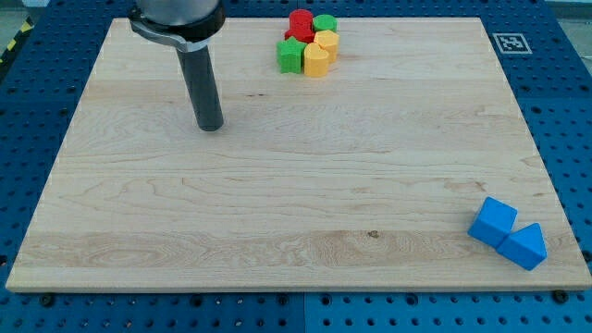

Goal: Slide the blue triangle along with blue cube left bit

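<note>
Two blue blocks, the blue cube [492, 222] and blue triangle [526, 246], sit touching near the board's [277, 203] bottom-right corner. My tip [211, 127] is well apart, upper left; no fingers on this rig to report. Risks: an off-centre push splits the pair, or nudges the triangle off the near edge. Plenty of open room leftward. The red [301, 22], green [292, 55] and yellow [317, 59] cluster at the top, shapes probably mixed, is clear of the path.

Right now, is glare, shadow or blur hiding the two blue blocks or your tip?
Camera view: even light, no glare; blue cube and blue triangle sharp at the view's bottom right, touching, faint shadows; my tip crisp, far up-left of them.
</note>
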Available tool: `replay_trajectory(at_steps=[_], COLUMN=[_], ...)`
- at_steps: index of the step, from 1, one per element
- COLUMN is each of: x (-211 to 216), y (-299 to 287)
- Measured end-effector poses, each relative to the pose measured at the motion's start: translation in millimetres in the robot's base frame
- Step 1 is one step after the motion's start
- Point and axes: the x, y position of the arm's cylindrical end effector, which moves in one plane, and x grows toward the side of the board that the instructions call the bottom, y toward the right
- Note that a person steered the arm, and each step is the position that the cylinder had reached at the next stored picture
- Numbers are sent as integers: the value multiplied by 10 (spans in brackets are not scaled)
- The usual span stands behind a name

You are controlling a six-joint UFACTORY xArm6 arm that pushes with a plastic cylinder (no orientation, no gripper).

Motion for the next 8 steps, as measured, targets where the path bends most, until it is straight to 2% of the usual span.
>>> replay_trajectory(at_steps=[7,8], x=[210,84], y=[49,467])
